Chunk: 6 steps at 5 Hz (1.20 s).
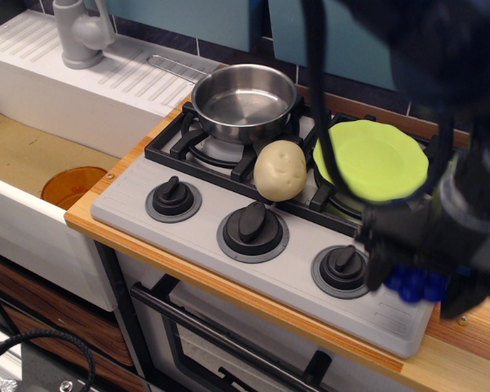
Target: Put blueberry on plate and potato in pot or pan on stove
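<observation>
The deep-blue blueberry (414, 282) hangs just above the stove's (204, 238) front right corner, between the dark, motion-blurred fingers of my gripper (419, 286), which looks shut on it. The lime-green plate (371, 159) rests on the right burner, directly behind the gripper. The beige potato (280, 169) sits on the grate between the burners, left of the plate. The empty steel pot (243, 102) stands on the back left burner. My arm's cable crosses the plate's left side.
Three black knobs (252, 224) line the stove front. To the left lies a sink (24, 155) with an orange drain (73, 186) and a grey faucet (82, 33). A wooden counter edge (465, 351) runs to the right of the stove.
</observation>
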Available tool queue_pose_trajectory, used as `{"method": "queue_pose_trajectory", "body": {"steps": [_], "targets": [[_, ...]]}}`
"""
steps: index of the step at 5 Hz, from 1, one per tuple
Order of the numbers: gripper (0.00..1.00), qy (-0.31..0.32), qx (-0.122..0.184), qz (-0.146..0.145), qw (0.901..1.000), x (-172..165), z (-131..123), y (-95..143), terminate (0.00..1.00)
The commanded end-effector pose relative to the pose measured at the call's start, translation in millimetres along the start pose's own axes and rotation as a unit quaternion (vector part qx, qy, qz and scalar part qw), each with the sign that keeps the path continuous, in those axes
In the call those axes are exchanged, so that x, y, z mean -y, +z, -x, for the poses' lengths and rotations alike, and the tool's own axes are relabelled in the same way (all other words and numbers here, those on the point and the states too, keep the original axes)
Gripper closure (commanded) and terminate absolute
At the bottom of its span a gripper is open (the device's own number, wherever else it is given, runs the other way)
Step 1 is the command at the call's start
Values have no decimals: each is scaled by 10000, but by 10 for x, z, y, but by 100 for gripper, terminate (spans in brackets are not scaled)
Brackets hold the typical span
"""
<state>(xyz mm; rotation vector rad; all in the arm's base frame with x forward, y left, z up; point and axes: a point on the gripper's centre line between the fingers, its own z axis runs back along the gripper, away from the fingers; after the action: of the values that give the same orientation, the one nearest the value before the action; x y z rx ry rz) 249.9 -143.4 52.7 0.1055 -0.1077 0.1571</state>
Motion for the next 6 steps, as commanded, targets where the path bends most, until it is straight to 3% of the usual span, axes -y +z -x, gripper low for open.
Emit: {"method": "queue_pose_trajectory", "body": {"steps": [1, 3, 5, 6], "targets": [[100, -255, -54, 117, 9996, -299, -474, 455, 0], [100, -593, -26, 358, 9976, -515, -1075, 277, 0], [100, -593, 131, 512, 9968, -385, -1338, -63, 0], [0, -535, 133, 412, 9976, -312, -1297, -106, 0]]}}
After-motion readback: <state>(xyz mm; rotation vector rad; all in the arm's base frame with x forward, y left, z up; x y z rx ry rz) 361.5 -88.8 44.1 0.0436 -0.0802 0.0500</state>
